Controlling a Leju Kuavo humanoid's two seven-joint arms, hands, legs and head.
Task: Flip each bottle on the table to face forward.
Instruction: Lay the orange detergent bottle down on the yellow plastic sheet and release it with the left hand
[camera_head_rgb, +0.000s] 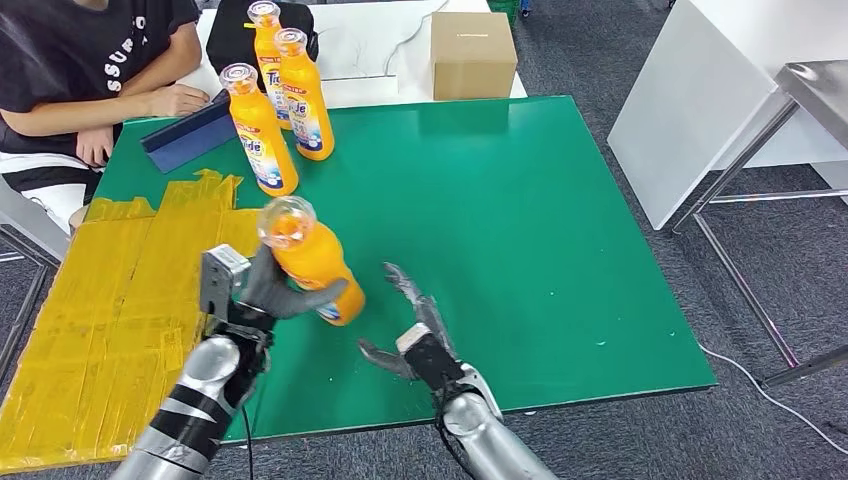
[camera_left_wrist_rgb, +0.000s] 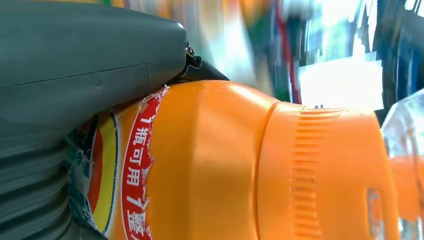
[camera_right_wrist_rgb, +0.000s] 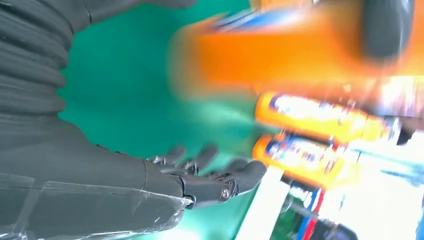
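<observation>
Table (camera_head_rgb: 520, 200): green top, filled frame centre; yellow tape patch along left edge.
Person (camera_head_rgb: 90, 60): seated upper left, forearms on table edge.
Cardboard box (camera_head_rgb: 472, 55): top centre, beyond table.
Three bottles (camera_head_rgb: 262, 135): upright, upper left, labels toward camera; judged already sorted, grouped out of working space.
Held bottle (camera_head_rgb: 312, 262): lower left of centre, tilted, cap toward camera; label partly hidden, likely mid-turn.
Left hand (camera_head_rgb: 262, 292): fingers wrapped round bottle body.
Right hand (camera_head_rgb: 415, 330): lower centre, just beside bottle, fingers spread, holding nothing; probably ready to assist.
</observation>
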